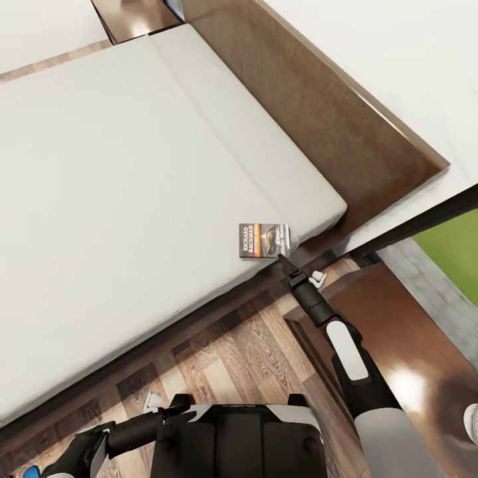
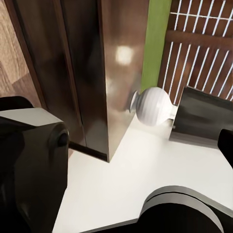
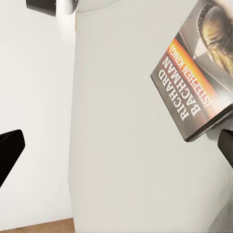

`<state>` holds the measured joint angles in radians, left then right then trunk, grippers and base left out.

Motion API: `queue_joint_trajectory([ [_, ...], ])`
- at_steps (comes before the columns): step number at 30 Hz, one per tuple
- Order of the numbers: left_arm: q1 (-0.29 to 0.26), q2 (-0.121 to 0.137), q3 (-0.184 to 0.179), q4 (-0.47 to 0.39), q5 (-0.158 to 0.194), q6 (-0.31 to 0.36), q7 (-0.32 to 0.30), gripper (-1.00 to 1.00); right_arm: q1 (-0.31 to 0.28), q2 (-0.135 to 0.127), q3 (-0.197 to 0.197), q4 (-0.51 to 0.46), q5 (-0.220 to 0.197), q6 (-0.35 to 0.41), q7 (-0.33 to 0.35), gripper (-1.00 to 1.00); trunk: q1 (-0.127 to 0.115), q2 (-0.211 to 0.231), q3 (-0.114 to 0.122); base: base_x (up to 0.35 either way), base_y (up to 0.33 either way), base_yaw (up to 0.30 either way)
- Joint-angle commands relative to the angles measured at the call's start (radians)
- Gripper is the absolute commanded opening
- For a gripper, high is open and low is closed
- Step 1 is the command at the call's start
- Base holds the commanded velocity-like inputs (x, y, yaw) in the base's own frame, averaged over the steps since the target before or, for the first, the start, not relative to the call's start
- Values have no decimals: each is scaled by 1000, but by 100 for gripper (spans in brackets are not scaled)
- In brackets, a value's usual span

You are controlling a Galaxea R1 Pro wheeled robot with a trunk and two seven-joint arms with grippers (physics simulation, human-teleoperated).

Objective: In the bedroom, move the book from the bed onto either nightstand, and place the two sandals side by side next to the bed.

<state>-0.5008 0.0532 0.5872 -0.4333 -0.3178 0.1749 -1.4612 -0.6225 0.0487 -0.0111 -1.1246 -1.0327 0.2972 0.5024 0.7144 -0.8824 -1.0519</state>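
From the head camera, your right gripper [image 1: 287, 260] hangs just at the 5 o'clock corner of the Richard Bachman paperback [image 1: 264, 239], which lies flat near the mattress edge of the bed [image 1: 119, 186], with the nightstand [image 1: 411, 358] at 4 o'clock from it. Your left wrist camera shows a dark cabinet wall [image 2: 92, 73] and a lamp with a white ribbed base [image 2: 154, 106], and I cannot tell how the left pincer stands. Your right wrist camera shows the fingers [image 3: 10, 151] spread wide and empty, the book [image 3: 199, 82] lying beyond them at 1 o'clock.
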Motion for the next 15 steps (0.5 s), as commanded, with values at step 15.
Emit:
queue_joint_trajectory([
  [15, -1, -1, 8, -1, -11, 9, -4, 100, 0, 1, -1, 0, -10, 8, 1, 100, 0, -1, 0, -4, -56, 0],
])
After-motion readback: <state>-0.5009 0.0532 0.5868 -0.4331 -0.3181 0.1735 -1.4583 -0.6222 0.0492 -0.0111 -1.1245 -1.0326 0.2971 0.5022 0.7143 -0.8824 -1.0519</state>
